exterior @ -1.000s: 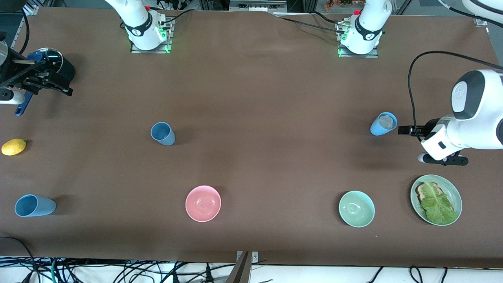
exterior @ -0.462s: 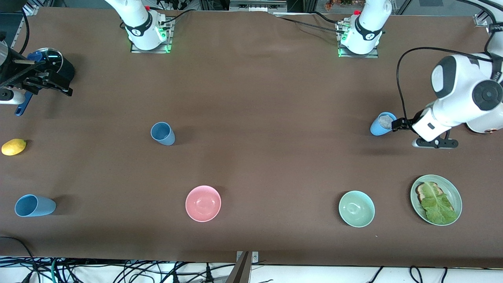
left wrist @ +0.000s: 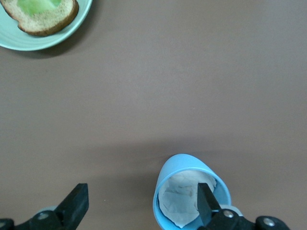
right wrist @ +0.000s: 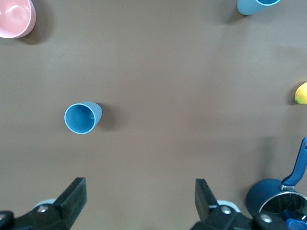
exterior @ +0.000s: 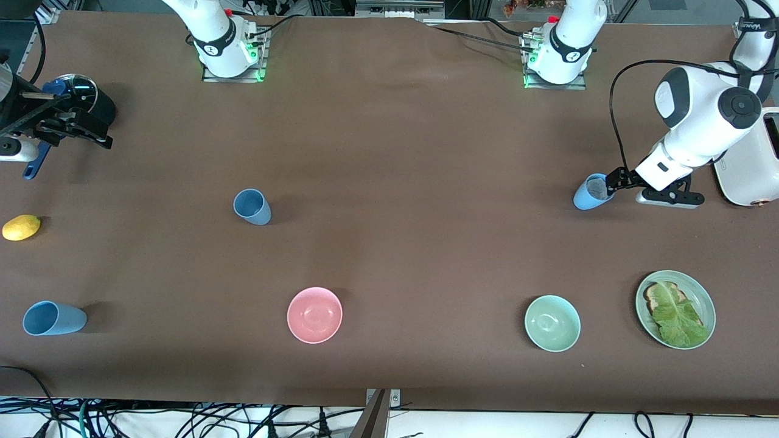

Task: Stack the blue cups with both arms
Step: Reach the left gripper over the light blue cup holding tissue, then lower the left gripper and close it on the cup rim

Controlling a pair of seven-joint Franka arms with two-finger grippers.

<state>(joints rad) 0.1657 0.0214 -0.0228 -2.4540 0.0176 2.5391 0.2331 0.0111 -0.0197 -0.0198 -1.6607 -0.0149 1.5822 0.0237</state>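
Three blue cups show. A light blue cup (exterior: 585, 198) (left wrist: 184, 162) with crumpled paper (left wrist: 180, 201) inside stands toward the left arm's end of the table. My left gripper (exterior: 612, 180) (left wrist: 141, 192) is open above its mouth, with neither finger inside the rim yet. A duskier blue cup (exterior: 252, 207) (right wrist: 82, 118) stands mid-table. Another light blue cup (exterior: 53, 318) (right wrist: 256, 5) is nearer the camera, at the right arm's end. My right gripper (exterior: 85, 128) (right wrist: 141, 201) hangs open and empty above the table by the saucepan.
A dark blue lidded saucepan (exterior: 79, 96) (right wrist: 278, 201) sits under the right hand, with a lemon (exterior: 21, 227) nearer the camera. A pink bowl (exterior: 314, 314), a mint bowl (exterior: 552, 323) and a plate of toast and lettuce (exterior: 700, 298) line the near edge. A white toaster (exterior: 748, 170) stands beside the left hand.
The left arm has swung toward the bases' side and brought its open gripper up to the paper-filled cup, one finger now above its mouth. The right arm has not moved.
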